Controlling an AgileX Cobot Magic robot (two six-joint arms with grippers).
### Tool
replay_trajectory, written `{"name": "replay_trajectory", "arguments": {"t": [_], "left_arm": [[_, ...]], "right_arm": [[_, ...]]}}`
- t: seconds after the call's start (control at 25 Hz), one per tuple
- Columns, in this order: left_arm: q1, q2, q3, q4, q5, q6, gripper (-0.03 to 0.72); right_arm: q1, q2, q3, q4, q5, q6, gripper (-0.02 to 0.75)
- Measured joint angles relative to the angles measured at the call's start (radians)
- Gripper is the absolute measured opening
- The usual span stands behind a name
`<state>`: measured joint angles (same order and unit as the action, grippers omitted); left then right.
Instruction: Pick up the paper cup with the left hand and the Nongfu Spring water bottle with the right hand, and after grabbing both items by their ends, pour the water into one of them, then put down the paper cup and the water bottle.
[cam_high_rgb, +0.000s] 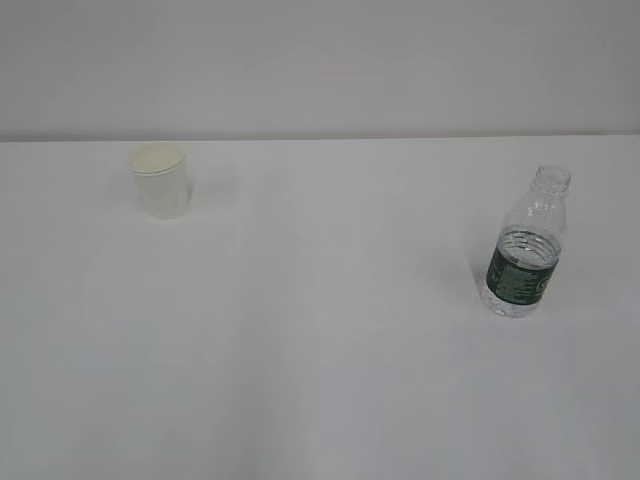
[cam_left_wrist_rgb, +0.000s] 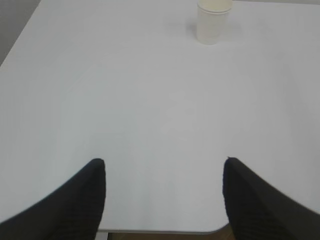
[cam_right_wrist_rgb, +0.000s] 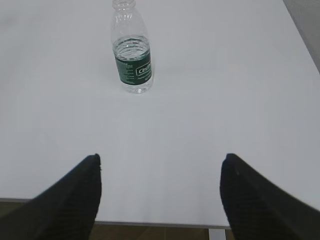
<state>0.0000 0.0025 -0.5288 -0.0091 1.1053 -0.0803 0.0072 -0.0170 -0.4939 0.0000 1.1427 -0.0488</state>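
Observation:
The white paper cup (cam_high_rgb: 161, 180) stands upright at the back left of the white table (cam_high_rgb: 320, 340); in the left wrist view the paper cup (cam_left_wrist_rgb: 213, 21) is far ahead, at the top edge. The water bottle (cam_high_rgb: 526, 245), clear with a dark green label and no cap, stands upright on the right and holds water up to its shoulder. The right wrist view has the bottle (cam_right_wrist_rgb: 132, 50) ahead and to the left. My left gripper (cam_left_wrist_rgb: 164, 161) is open over the table's near edge, nothing between its fingers. My right gripper (cam_right_wrist_rgb: 161, 157) is open too, empty. Neither arm shows in the exterior view.
The table's near edge (cam_left_wrist_rgb: 160, 231) runs just under both grippers, with brown floor (cam_right_wrist_rgb: 150, 232) below it. A pale wall (cam_high_rgb: 320, 60) rises behind the table. The table's left edge (cam_left_wrist_rgb: 20, 35) and right edge (cam_right_wrist_rgb: 300, 30) show in the wrist views.

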Motion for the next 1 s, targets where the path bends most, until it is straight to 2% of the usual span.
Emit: {"name": "replay_trajectory", "arguments": {"t": [1.0], "left_arm": [[0.000, 0.000, 0.000, 0.000, 0.000, 0.000, 0.499]], "right_arm": [[0.000, 0.000, 0.000, 0.000, 0.000, 0.002, 0.555]]}}
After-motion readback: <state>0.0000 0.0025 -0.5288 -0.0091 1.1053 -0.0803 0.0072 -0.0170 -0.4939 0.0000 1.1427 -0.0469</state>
